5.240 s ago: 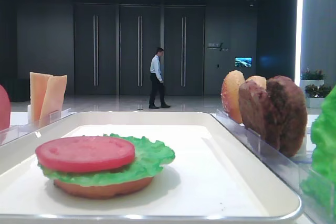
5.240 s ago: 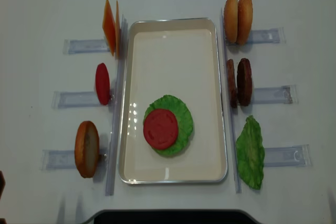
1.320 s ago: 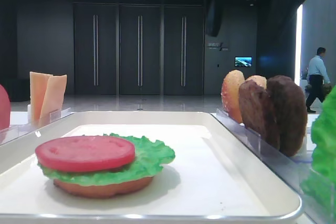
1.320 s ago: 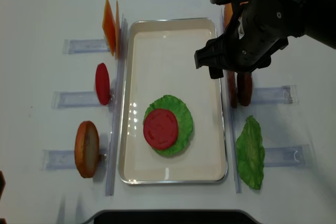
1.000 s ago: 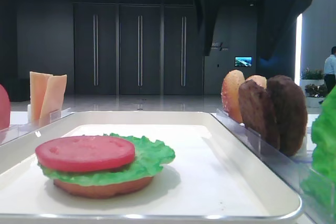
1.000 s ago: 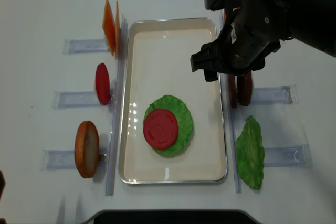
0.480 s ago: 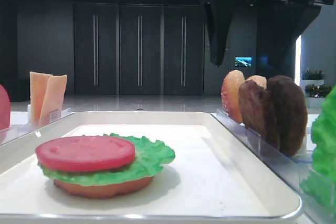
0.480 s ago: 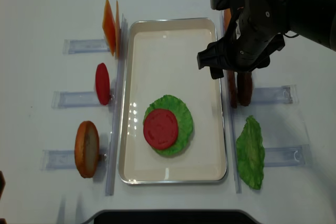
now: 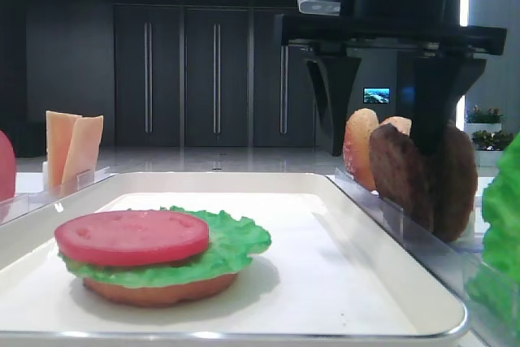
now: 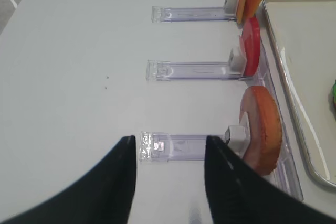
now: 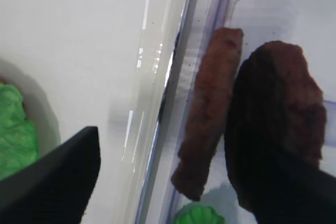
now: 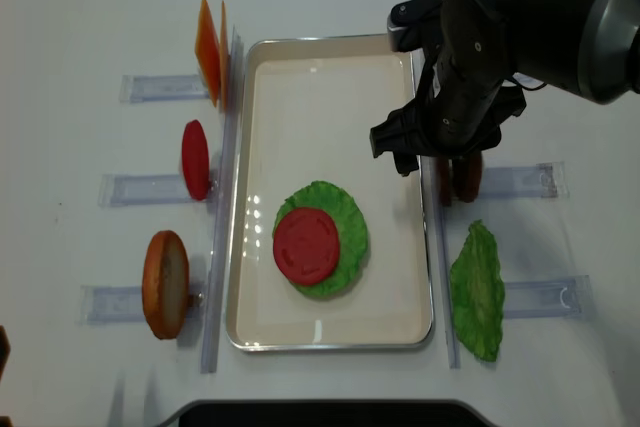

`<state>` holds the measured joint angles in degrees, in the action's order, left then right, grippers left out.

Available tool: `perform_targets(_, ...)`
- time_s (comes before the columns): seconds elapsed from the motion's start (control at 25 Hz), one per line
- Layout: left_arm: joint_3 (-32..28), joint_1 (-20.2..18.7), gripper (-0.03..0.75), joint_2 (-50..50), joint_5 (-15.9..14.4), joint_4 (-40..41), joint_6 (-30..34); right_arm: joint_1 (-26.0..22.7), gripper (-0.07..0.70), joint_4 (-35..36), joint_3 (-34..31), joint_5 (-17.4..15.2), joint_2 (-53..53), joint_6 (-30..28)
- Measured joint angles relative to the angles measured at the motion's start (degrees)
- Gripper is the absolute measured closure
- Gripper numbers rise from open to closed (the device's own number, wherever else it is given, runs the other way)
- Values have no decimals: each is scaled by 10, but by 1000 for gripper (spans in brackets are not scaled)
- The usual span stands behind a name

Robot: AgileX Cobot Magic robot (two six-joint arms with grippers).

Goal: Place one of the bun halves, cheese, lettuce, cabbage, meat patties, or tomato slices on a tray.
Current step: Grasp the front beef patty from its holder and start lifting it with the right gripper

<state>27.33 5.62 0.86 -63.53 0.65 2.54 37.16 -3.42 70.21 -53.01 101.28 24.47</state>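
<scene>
A: Which step is in hand?

B: A patty pick is being set up. The right tool (image 9: 382, 152) is held spread wide, empty, straddling the meat patties (image 12: 457, 175) in their rack beside the tray (image 12: 330, 327).

A: How are the patties oriented?

B: They are stood on edge, flat faces turned toward the tray and away; the disc edges run along the tray's length.

A: What is called for next?

B: Probably lowering and closing on one patty. The left tool (image 10: 168, 177) is held apart over the counter (image 10: 73, 77).
</scene>
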Motion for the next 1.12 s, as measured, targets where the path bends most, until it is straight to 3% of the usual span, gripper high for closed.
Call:
perform_targets(0.44,0,0,387,0,0,0,0,-6,141,-9,0,12,18,-8)
perform_targets(0.6,0,0,387,0,0,0,0,-6,230,-15,0,13,19,-7)
perform_targets(0.92,0,0,387,0,0,0,0,-6,508,-51,0,6,19,-7)
perform_targets(1.12,0,0,387,0,0,0,0,-7,517,-58,0,-4,17,-4)
